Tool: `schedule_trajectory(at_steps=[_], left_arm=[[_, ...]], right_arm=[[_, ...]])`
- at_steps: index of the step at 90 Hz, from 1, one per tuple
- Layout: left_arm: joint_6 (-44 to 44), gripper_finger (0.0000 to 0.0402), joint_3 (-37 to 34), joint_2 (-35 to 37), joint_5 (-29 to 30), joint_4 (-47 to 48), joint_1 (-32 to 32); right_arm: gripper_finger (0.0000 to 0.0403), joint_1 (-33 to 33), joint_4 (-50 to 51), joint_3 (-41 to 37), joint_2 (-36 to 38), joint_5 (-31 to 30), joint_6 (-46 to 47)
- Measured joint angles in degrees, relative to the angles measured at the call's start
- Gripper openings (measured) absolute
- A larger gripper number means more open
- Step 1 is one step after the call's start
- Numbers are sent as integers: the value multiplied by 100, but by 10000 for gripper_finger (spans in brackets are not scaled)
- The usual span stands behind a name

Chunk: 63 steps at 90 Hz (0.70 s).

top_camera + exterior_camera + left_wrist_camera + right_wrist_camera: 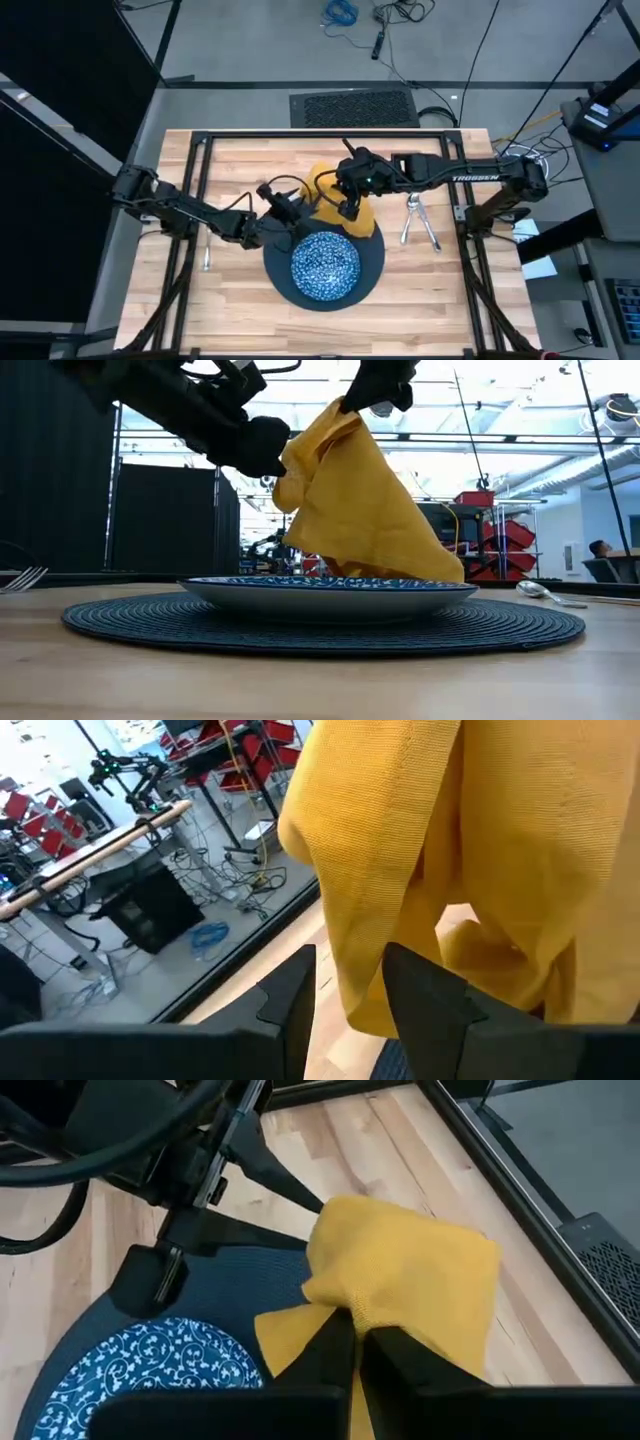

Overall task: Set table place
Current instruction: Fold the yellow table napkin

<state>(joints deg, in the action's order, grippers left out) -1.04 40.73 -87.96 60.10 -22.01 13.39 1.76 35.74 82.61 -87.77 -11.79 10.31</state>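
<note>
The mustard-yellow cloth napkin [355, 500] hangs in the air above the far edge of the dark blue-grey round woven mat [366, 283], held up by the right arm so that its folds can drop open before it is laid down. The right tool [357, 1330] has its fingers together on a pinched corner at the top of the cloth. The left tool [350, 985] is level with the hanging edge, its fingers slightly apart with a fold of cloth passing between them; it does not clamp that fold. Lifting from one point probably serves to spread or refold the cloth clear of the dishes.

The blue-and-white patterned round dish [325, 264] sits centred on the mat, near the front of the pale wood plank worktop [440, 310]. A silver fork [206, 256] lies left of the mat; a silver spoon [409, 217] and another silver piece [429, 231] lie to the right, well apart from the mat.

White lettering on the right arm reads "TROSSEN".
</note>
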Motion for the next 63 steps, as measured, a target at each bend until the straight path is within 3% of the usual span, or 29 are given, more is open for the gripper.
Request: schedule_trajectory(at_steps=[63], left_arm=[[-166,107,0,-46,-59,23,-31]], right_arm=[[0,-76,-259,0,0,198,-10]])
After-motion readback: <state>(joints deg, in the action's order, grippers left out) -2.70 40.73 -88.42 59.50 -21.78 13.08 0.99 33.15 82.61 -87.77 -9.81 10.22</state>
